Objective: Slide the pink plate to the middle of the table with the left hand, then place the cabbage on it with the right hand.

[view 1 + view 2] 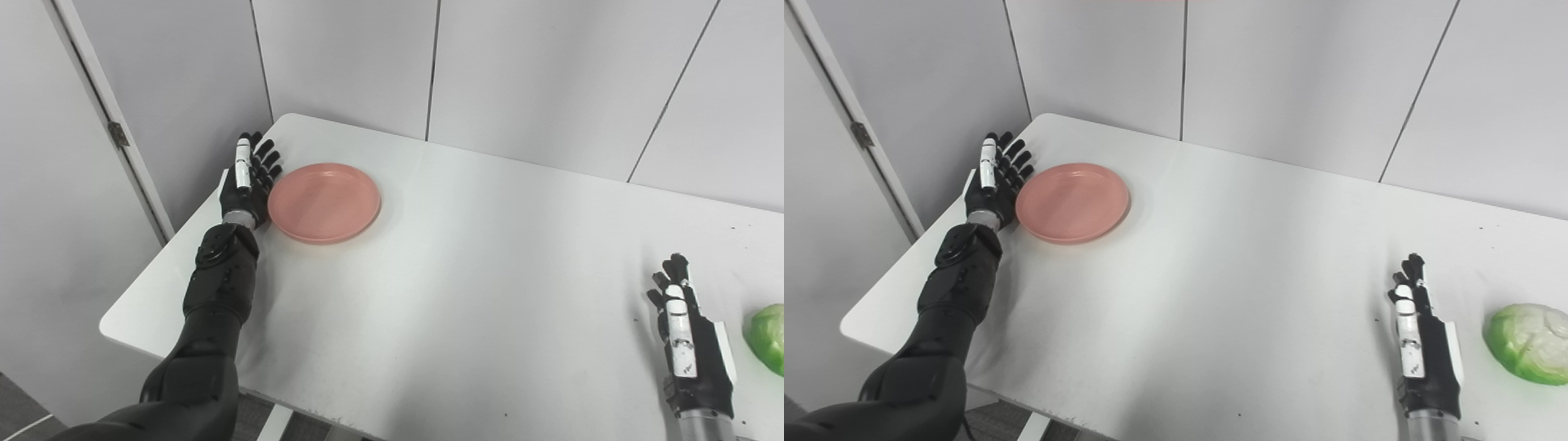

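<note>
The pink plate (323, 201) lies flat near the table's far left corner. My left hand (248, 180) stands on edge right beside the plate's left rim, fingers straight and apart, holding nothing; it looks to be touching the rim. The green cabbage (1528, 342) lies at the table's right side, partly cut off in the left eye view. My right hand (1421, 343) rests on edge just left of the cabbage, a small gap between them, fingers extended and empty.
The white table (465, 275) spreads between plate and cabbage. Its left edge runs close behind my left arm. Grey wall panels (343, 61) stand right behind the table, and a door (55, 184) stands to the left.
</note>
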{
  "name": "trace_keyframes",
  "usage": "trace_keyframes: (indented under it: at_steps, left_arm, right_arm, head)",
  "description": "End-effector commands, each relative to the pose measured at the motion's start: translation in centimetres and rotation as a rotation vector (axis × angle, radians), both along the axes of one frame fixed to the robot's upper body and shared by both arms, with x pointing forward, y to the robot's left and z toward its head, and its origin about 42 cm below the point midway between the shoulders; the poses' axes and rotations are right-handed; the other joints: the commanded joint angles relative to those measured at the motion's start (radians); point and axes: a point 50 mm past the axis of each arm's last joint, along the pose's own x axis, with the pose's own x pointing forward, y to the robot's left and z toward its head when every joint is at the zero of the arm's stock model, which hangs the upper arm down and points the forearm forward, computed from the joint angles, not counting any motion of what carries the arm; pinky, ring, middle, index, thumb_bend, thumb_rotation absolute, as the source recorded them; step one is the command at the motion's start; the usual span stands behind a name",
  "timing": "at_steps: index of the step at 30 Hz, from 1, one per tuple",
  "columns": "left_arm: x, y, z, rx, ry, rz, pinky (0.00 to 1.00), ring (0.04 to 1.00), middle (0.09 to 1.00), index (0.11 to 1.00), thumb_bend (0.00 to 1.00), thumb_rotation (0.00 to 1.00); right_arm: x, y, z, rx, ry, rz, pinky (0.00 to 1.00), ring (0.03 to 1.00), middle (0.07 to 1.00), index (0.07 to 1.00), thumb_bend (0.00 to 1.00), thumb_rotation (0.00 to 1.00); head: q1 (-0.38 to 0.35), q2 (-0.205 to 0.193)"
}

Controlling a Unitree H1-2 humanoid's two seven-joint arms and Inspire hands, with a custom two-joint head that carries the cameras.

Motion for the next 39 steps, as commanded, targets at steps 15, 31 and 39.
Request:
trace_keyframes:
  at_steps: [15,31,39]
  left_arm:
    - [-0.4,-5.0,-2.5,-0.09,0.071,-0.141,0.89,0.888,0.888,0.883,0.38,1.0]
    - [-1.0,-13.6,-0.9,-0.046,0.064,-0.363,0.86,0.866,0.874,0.861,0.4,1.0]
    - [-2.3,-17.8,-0.9,-0.009,0.067,-0.463,0.83,0.85,0.857,0.849,0.39,1.0]
  right_arm:
    - [-0.6,0.7,-0.8,-0.017,0.031,-0.027,0.93,0.954,0.975,0.995,0.17,1.0]
    - [-0.7,1.7,-0.8,0.002,0.049,-0.036,0.95,0.959,0.973,0.987,0.2,1.0]
    - [-0.7,2.0,-0.9,-0.027,0.031,-0.027,0.94,0.948,0.968,0.982,0.21,1.0]
  head:
    - [-0.046,0.018]
    - [-0.114,0.043]
    - [-0.154,0.055]
